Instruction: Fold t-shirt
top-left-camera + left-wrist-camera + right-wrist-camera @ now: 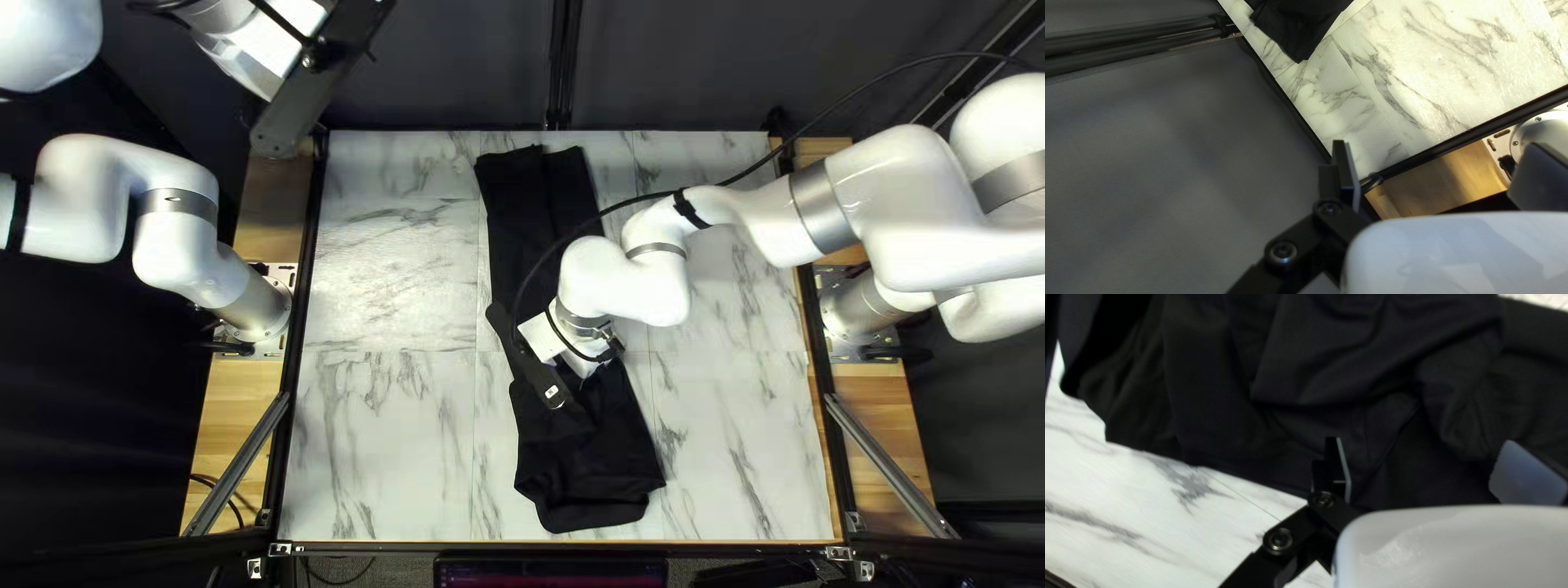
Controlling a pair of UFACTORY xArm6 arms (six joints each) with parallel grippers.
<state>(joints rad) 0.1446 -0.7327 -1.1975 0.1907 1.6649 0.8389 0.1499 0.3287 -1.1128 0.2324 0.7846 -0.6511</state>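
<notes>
The right jaws [561, 346], wide and empty, hide some of the trousers [588, 468]. The left jaws [256, 52] gape empty, their arm cut off above.

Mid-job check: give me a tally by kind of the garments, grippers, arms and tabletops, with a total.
Garments: 1 (black trousers)
Grippers: 2 (left gripper, right gripper)
Arms: 2 (left arm, right arm)
Tabletops: 1 (marble-patterned tabletop)
Total: 6
</notes>
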